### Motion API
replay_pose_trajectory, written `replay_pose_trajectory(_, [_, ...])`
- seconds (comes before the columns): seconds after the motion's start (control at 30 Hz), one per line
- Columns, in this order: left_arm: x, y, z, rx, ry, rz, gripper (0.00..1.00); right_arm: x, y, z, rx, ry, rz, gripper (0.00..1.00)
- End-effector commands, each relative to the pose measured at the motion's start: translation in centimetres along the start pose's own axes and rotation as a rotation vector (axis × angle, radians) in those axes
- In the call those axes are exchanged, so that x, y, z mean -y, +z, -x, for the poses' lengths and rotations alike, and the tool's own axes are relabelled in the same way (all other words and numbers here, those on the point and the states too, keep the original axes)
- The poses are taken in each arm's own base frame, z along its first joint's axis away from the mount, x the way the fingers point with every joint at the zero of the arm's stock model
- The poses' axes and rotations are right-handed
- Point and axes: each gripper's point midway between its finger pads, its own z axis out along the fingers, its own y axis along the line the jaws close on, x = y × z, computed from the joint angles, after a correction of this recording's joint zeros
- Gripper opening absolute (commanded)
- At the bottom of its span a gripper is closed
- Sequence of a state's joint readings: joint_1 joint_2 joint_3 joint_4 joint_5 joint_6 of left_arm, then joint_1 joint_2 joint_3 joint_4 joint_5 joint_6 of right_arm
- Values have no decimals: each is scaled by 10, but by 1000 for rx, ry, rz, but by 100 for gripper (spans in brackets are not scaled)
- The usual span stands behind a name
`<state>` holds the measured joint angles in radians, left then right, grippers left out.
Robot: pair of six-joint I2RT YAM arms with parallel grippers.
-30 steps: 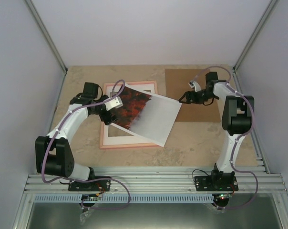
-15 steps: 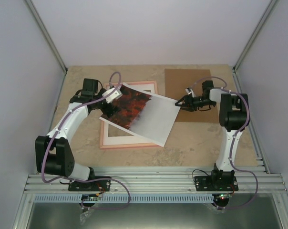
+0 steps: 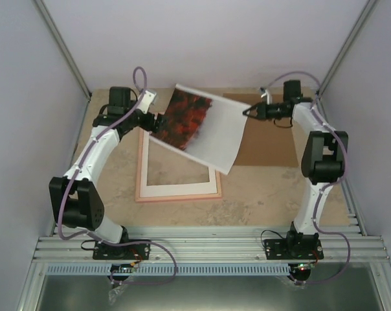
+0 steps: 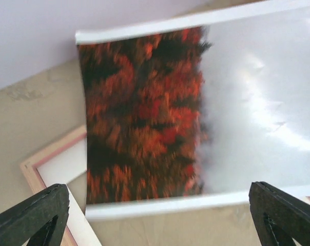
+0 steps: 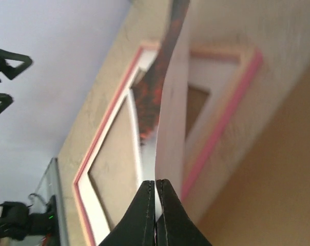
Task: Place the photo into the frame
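One photo (image 3: 205, 126), up in the air and tilted, printed side up, over the far half of the frame (image 3: 177, 192). Red-orange on its left half, pale grey on its right, white border all round. Pinched at its far right corner by the right tool (image 3: 248, 111), fingers pressed shut on the paper's edge. Seen edge-on and slightly curved in the right wrist view, with the fingers (image 5: 147, 205) meeting on the white margin.

One pink frame, flat on the counter (image 3: 273, 194), below the photo and not touching it as far as can be told. Near rail and left rail in plain sight; far rail and far right corner covered by the photo in the top view.

Two arms. Right one up along the right side, elbow high, forearm bent leftward, tool pointing left at the photo. Left one stretched far forward, wrist turned rightward, left tool (image 3: 158, 123) just beside the photo's left edge. Spread wide, holding nothing: in the left wrist view, two dark fingertips (image 4: 32, 210) far apart at the bottom corners, cut off by the picture's edge, with the photo ahead of them and not between them.

One brown board (image 3: 273, 146) flat on the counter at the right, partly hidden under the photo's corner and the right arm.

Left wrist view blurred; print detail hard to make out.
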<state>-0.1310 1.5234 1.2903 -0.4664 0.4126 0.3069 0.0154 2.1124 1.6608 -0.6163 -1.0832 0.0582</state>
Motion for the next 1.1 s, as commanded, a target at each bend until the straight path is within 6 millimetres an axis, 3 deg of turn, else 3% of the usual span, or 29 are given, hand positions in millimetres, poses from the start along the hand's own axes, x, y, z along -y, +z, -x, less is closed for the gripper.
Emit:
replay_pose_trajectory(0.0, [-26, -8, 43, 104, -151, 46, 98, -76, -51, 75, 168, -325, -81, 0])
replay_pose_trajectory(0.1, [-46, -8, 48, 112, -242, 61, 98, -92, -94, 113, 259, -464, -239, 0])
replay_pose_trajectory(0.23, [-69, -7, 42, 126, -408, 50, 98, -136, -132, 152, 376, -661, -391, 0])
replay_pose_trajectory(0.27, [-69, -4, 41, 127, -428, 41, 98, -146, -136, 157, 387, -715, -422, 1])
replay_pose_trajectory(0.33, [-81, -6, 35, 133, -470, 59, 97, -165, -122, 157, 351, -836, -480, 0])
replay_pose_trajectory(0.4, [-82, -4, 32, 138, -491, 60, 97, -168, -104, 151, 288, -933, -578, 0])
replay_pose_trajectory(0.5, [-81, -2, 29, 137, -529, 46, 98, -170, -55, 122, 136, -1057, -631, 0])
replay_pose_trajectory(0.6, [-82, 4, 12, 116, -625, 15, 99, -169, 4, 73, -18, -1129, -616, 0])
replay_pose_trajectory(0.73, [-83, 14, -24, 72, -849, -53, 99, -152, 68, 3, -214, -1109, -562, 1])
replay_pose_trajectory(0.87, [-71, 22, -46, 67, -985, -139, 99, -140, 111, -54, -322, -1065, -486, 0])
replay_pose_trajectory(1.07, [-68, 45, -65, 44, -1106, -197, 96, -138, 151, -100, -413, -1005, -385, 0])
